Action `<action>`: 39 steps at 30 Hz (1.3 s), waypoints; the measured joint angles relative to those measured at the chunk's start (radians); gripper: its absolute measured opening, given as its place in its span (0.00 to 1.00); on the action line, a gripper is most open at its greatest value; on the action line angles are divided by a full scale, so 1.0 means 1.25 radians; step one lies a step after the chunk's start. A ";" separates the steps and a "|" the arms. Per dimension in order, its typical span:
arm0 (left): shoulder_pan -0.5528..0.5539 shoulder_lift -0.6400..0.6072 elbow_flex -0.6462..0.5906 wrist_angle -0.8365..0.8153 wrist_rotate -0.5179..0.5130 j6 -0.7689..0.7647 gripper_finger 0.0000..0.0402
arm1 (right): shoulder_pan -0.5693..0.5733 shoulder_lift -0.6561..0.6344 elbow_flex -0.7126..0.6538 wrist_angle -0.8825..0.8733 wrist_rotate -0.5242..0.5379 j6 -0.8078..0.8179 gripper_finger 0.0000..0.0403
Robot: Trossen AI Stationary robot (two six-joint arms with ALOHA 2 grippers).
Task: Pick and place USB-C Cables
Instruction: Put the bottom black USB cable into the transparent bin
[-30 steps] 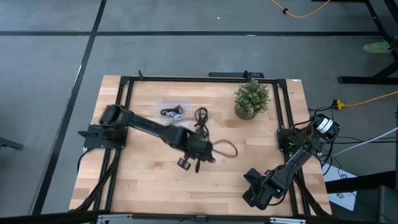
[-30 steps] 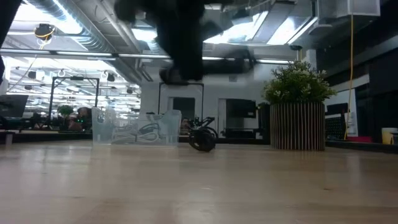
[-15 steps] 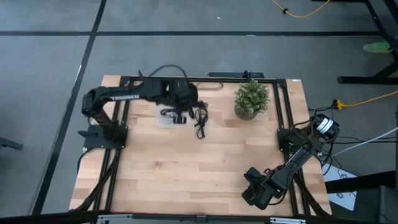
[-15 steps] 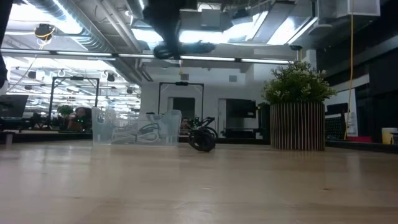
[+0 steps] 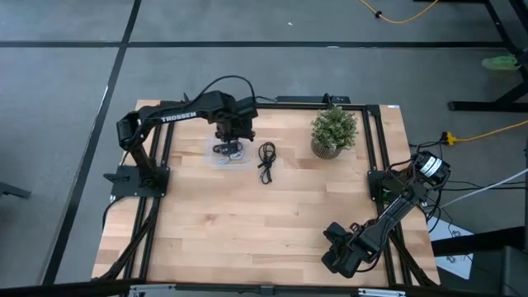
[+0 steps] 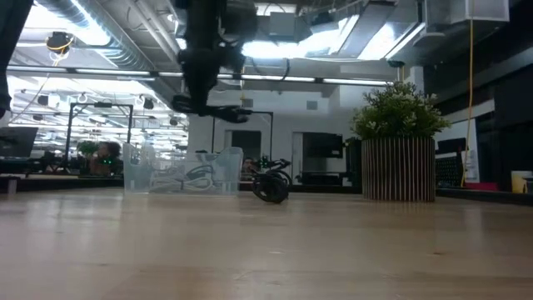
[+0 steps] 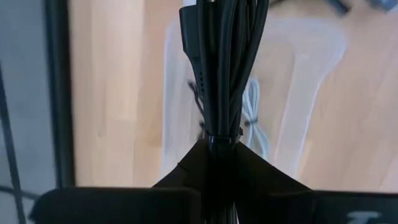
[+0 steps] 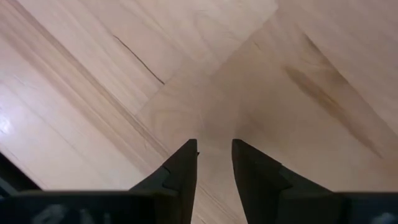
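Observation:
My left gripper (image 5: 233,136) is shut on a black coiled USB-C cable (image 7: 222,74). It hangs above a clear plastic tray (image 5: 216,158) at the table's far left, and also shows in the low view (image 6: 204,98). The tray holds a pale cable (image 7: 255,118) and a black one (image 5: 226,150). Another black cable (image 5: 266,160) lies on the wood right of the tray, between it and the plant. My right gripper (image 8: 214,163) waits near the table's near right corner (image 5: 342,256), fingers a little apart, holding nothing. My left gripper pinches the bundled black cable between its two fingers, at one end of the bundle (image 7: 221,127). The fingers point down from above. The bundle lies about level, crosswise to the fingers. It is lifted clear, over the tray.
A potted plant (image 5: 333,132) in a slatted pot stands at the far right of the table. A black frame (image 5: 165,132) runs along the table's sides. The wood in the middle and near part (image 5: 264,223) is bare.
My left gripper has swung from the table's middle toward the far left, carrying the black cable lifted clear. It now stands over the clear tray. In the last half second it has come down a little toward the tray.

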 joint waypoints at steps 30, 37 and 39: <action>-0.026 0.000 -0.087 -0.002 -0.030 -0.049 0.13 | 0.000 0.000 0.000 0.015 0.000 0.000 0.26; -0.029 0.000 -0.087 -0.003 -0.034 -0.105 0.19 | 0.000 0.000 0.000 0.015 0.000 0.000 0.26; -0.029 0.000 -0.087 -0.003 -0.034 -0.104 0.22 | 0.000 0.000 0.000 0.015 0.000 0.000 0.26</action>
